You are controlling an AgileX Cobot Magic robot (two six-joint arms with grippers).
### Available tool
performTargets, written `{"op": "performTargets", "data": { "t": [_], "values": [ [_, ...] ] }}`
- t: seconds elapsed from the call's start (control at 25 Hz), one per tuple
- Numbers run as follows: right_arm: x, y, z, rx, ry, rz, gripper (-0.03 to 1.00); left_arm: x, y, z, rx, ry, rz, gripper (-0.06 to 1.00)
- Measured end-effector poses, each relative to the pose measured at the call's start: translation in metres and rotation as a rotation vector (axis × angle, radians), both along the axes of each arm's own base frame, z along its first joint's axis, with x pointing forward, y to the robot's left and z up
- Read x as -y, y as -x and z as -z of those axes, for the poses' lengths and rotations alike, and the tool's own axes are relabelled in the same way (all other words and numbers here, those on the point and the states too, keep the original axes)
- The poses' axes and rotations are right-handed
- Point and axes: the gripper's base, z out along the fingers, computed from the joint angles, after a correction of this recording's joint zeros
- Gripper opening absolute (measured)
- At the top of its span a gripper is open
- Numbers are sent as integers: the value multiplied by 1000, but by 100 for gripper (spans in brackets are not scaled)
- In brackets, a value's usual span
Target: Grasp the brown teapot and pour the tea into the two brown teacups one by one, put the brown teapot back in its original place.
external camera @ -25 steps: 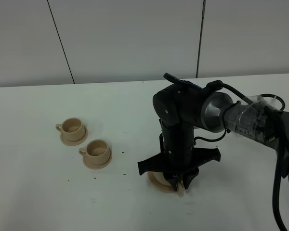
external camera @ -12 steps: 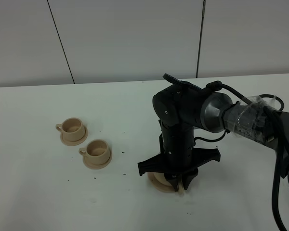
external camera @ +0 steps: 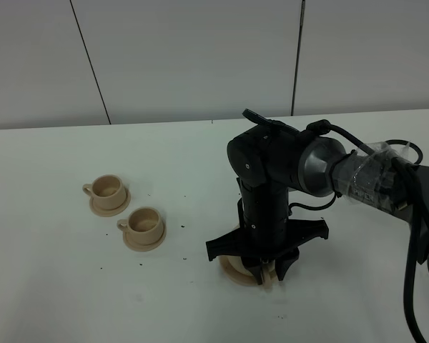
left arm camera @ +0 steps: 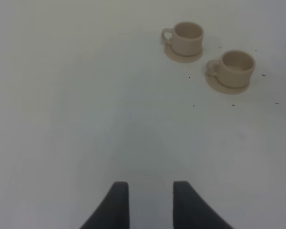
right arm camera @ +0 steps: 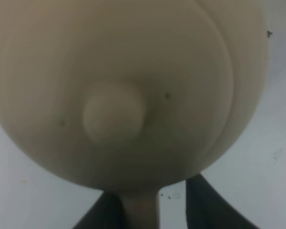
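Note:
The brown teapot [right arm camera: 133, 71] fills the right wrist view from above, knobbed lid in the middle. Its loop handle [right arm camera: 140, 210] lies between the dark fingers of my right gripper [right arm camera: 152, 205], which is open, with a gap beside the handle. In the exterior view the right gripper [external camera: 266, 275] points straight down and hides most of the pot. Only the rim of the wide saucer [external camera: 232, 271], the original place, peeks out under it. The two brown teacups [external camera: 109, 189] [external camera: 144, 223] stand on small saucers to the left. My left gripper [left arm camera: 150, 205] hovers open and empty, well short of the cups [left arm camera: 188, 36] [left arm camera: 236, 67].
The white table [external camera: 71, 293] has small dark specks scattered around the cups and the teapot. A grey panelled wall [external camera: 200, 57] rises behind its far edge. The right arm's cables [external camera: 415, 236] trail off at the right side.
The right arm holds its place over the teapot, and its jaws look slightly wider apart. The cups have not moved.

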Motion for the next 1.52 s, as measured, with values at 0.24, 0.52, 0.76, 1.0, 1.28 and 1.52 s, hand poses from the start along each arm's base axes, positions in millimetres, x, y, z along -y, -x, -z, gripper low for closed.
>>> {"op": "performTargets", "data": {
  "t": [0.24, 0.52, 0.76, 1.0, 1.28, 1.52],
  "values": [
    [0, 0, 0, 1, -1, -2, 30, 0, 0, 0, 0, 0, 0, 30],
    [0, 0, -4, 11, -4, -3, 30, 0, 0, 0, 0, 0, 0, 30],
    [1, 0, -4, 15, -4, -24, 22, 0, 0, 0, 0, 0, 0, 30],
    [2, -1, -4, 18, 5, -41, 9, 0, 0, 0, 0, 2, -1, 30],
    [1, -1, -4, 21, 1, -59, 9, 0, 0, 0, 0, 2, -1, 30],
    [2, -1, -5, 22, 2, -66, 9, 0, 0, 0, 0, 2, -1, 30]
  ]
}}
